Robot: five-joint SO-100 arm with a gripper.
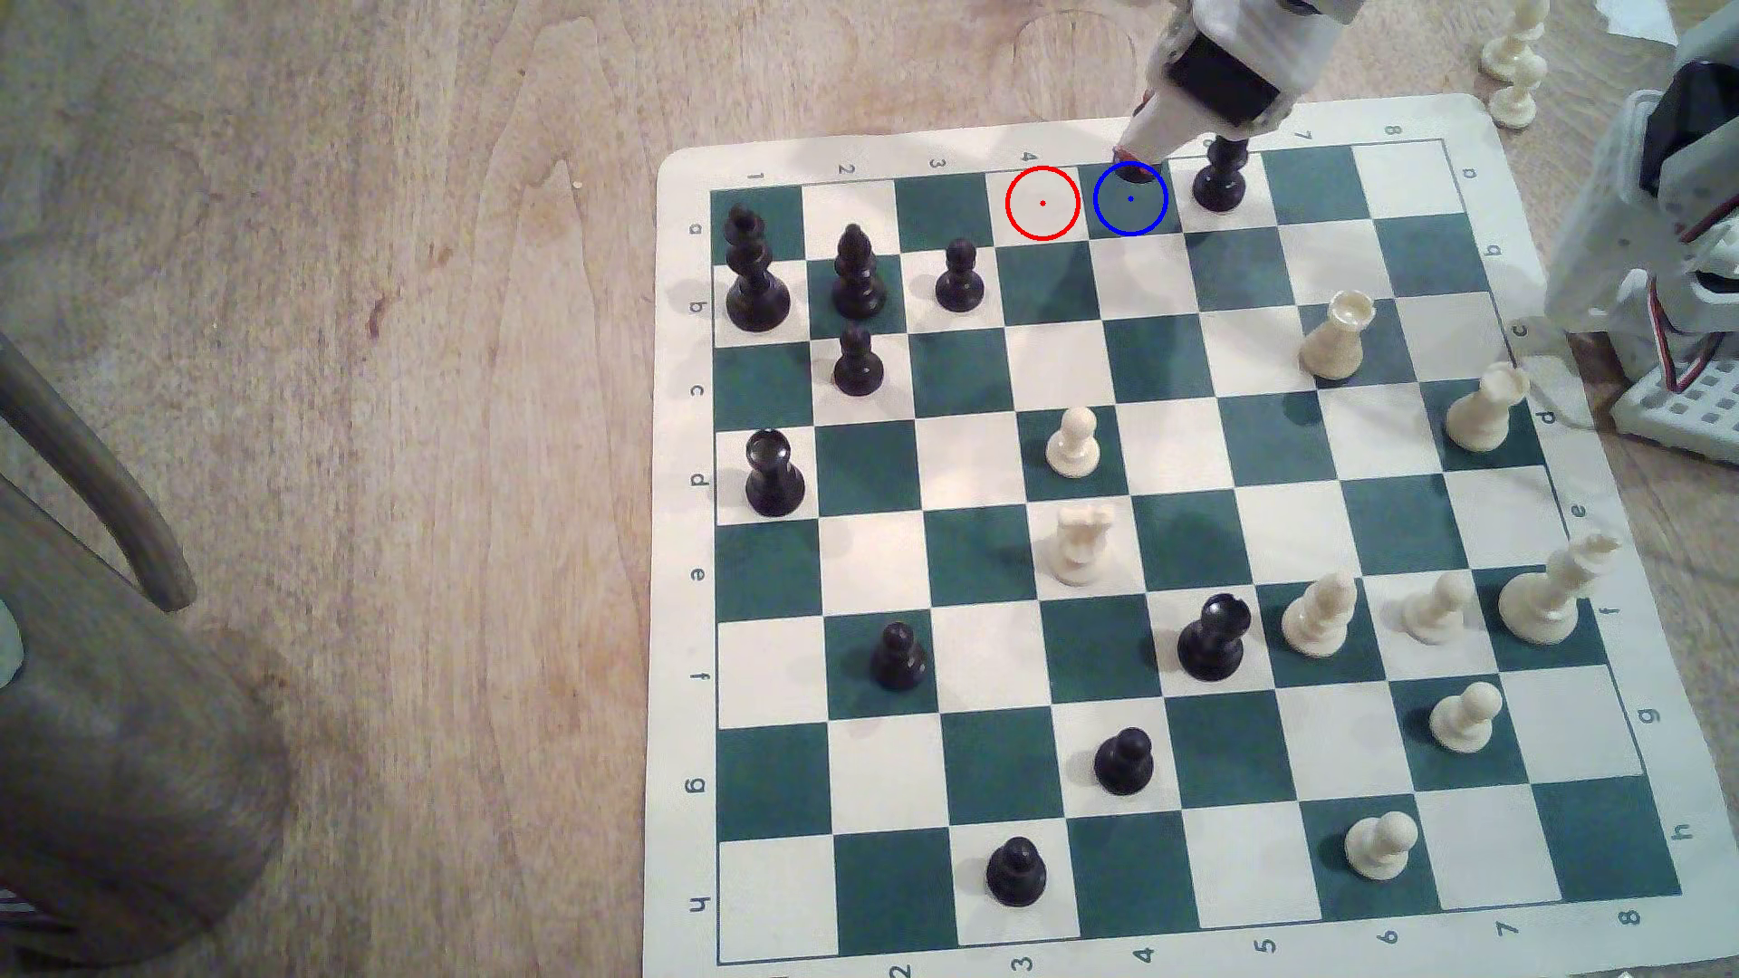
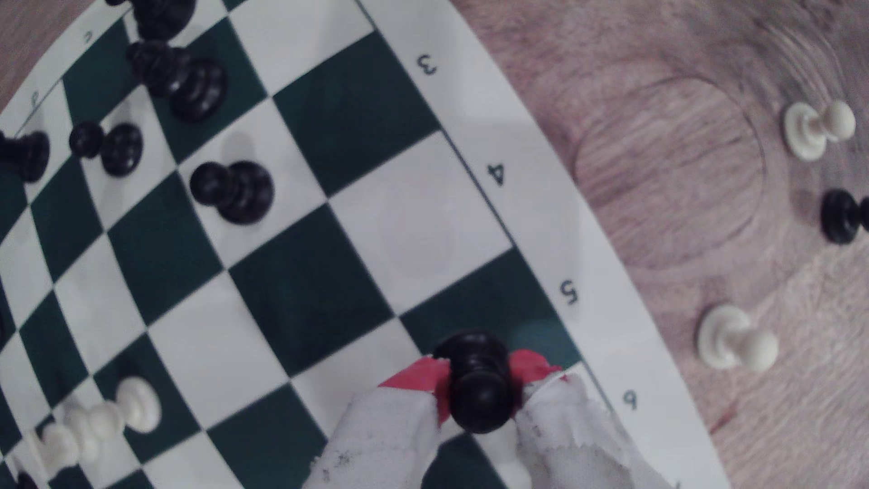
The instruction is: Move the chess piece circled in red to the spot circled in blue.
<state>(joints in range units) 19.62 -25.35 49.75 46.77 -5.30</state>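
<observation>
Pincer [image 2: 477, 376] is clamping the black pawn [image 2: 477, 390], its red-tipped fingers [image 2: 414, 376] pressing on either side just beneath the ball head. Seen from the wrist view, the pawn's base is hovering at or just over the dark green square beside the margin numeral 5; whether it is touching cannot be told. In the exterior view the pincer tip [image 1: 1143, 155] is sitting at the upper rim of the blue-ringed square [image 1: 1130, 202], while the red-ringed cream square [image 1: 1042, 202] is standing vacant. To finish well, the pawn should probably be centred over the blue dot, lowered upright until seated, then released gently, avoiding the neighbouring tall black piece [image 1: 1220, 179].
</observation>
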